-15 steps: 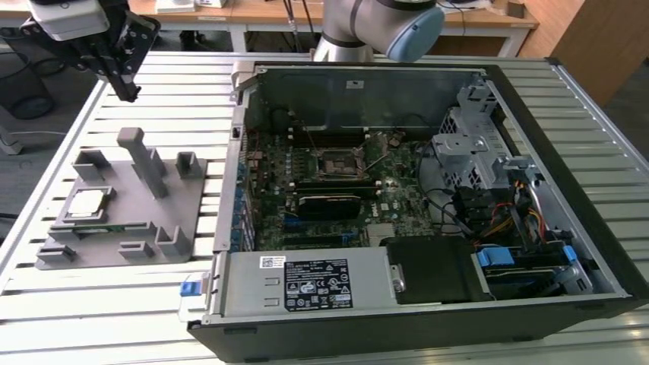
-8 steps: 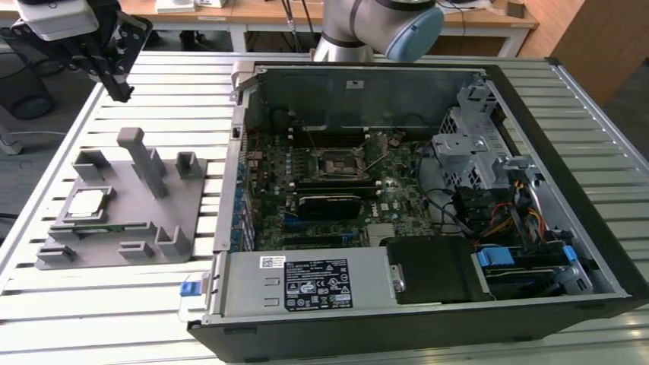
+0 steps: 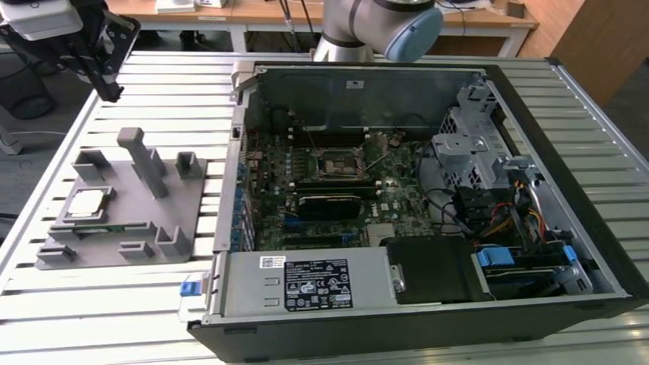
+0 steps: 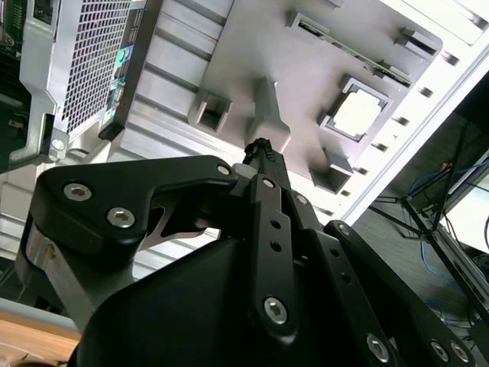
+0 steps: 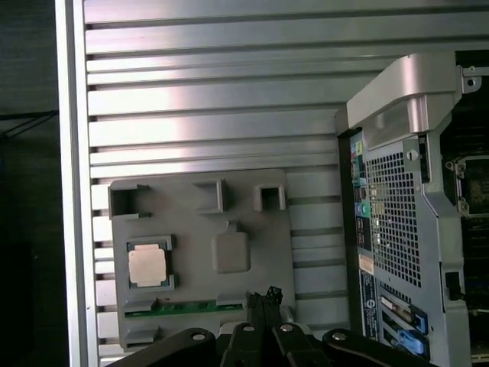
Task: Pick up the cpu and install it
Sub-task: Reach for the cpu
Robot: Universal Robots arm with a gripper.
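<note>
Saw cpu (image 3: 87, 204) lying flat in a square pocket of the grey holder plate (image 3: 127, 213), nr the plate edge farthest from the PC case (image 3: 406, 338); square, so no long axis to line up. Showed pale silver lid w/ thin green rim. Noted memory stick (image 5: 187, 307) slotted alongside. Found gripper (image 3: 109, 93) high over the slatted table (image 3: 182, 84), above the plate near its tall post, well apart from cpu, w/ fingers pinched together on nothing.

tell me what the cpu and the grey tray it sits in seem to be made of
The cpu: top looks like bare metal, pale and shiny, with a thin greenish edge, probably circuit board. The grey tray: matte, uniform grey, blocky moulded shapes; likely plastic, possibly printed.
</note>
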